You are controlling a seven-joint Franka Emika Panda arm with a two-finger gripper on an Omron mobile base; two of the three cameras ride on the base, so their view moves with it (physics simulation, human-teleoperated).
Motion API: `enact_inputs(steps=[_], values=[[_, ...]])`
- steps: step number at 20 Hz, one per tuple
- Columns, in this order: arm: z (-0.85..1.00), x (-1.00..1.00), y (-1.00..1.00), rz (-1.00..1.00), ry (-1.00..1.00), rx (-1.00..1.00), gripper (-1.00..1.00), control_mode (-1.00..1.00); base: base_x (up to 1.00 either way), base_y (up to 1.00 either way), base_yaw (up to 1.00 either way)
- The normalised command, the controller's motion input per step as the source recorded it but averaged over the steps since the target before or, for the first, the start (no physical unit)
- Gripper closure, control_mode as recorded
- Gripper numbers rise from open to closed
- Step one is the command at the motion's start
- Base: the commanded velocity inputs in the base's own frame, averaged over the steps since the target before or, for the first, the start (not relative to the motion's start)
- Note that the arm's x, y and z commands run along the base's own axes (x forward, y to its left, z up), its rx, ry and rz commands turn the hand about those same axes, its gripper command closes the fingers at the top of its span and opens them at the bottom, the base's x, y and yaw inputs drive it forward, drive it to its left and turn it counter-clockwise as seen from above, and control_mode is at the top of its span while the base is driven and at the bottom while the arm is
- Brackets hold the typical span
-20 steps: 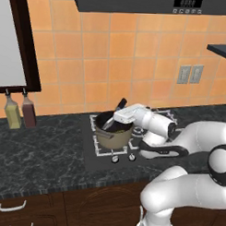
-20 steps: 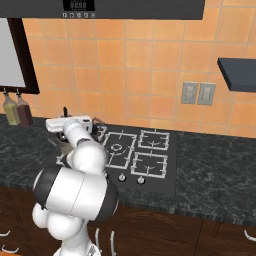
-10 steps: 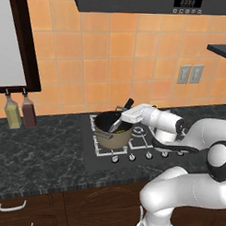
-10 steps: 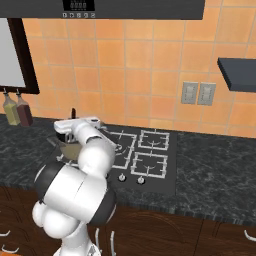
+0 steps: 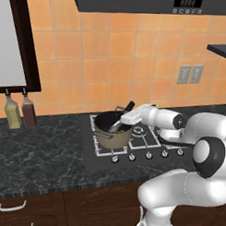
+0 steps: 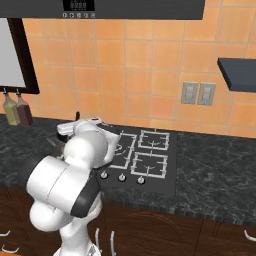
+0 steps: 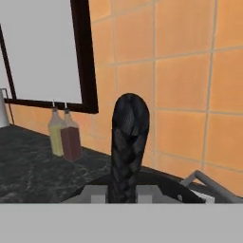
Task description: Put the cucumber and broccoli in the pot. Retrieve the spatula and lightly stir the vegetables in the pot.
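The tan pot stands on the stove's front-left burner. My gripper hovers at its right rim, shut on the spatula's black handle, which leans up and to the right. The silver slotted head dips into the pot's dark inside. In the hand view the black handle rises between my fingertips, with the pot's dark rim below it. In the right base view my own arm covers the pot; the gripper shows at its left. The vegetables are partly hidden inside the pot.
The black stove has knobs along its front edge. Two bottles, one yellow and one dark red, stand at the wall to the left, below a dark-framed window. An outlet plate sits on the tiled wall.
The spatula's handle has moved slightly, still leaning right, and its head has shifted slightly inside the pot. The pot has stayed on its burner.
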Motion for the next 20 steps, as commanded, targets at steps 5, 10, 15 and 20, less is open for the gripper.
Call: enact_inputs(steps=[5,10,15,20], values=[[-0.40,0.22,0.14,0.00,0.00,-0.06,1.00,-1.00,0.00,0.00,0.00],[0.12,0.29,0.01,0.00,-0.04,0.00,1.00,-1.00,0.00,0.00,0.00],[0.54,-0.09,-0.09,0.00,-0.07,0.00,1.00,-1.00,0.00,0.00,0.00],[0.29,-0.31,-0.15,-0.05,0.05,-0.06,1.00,-1.00,0.00,0.00,0.00]])
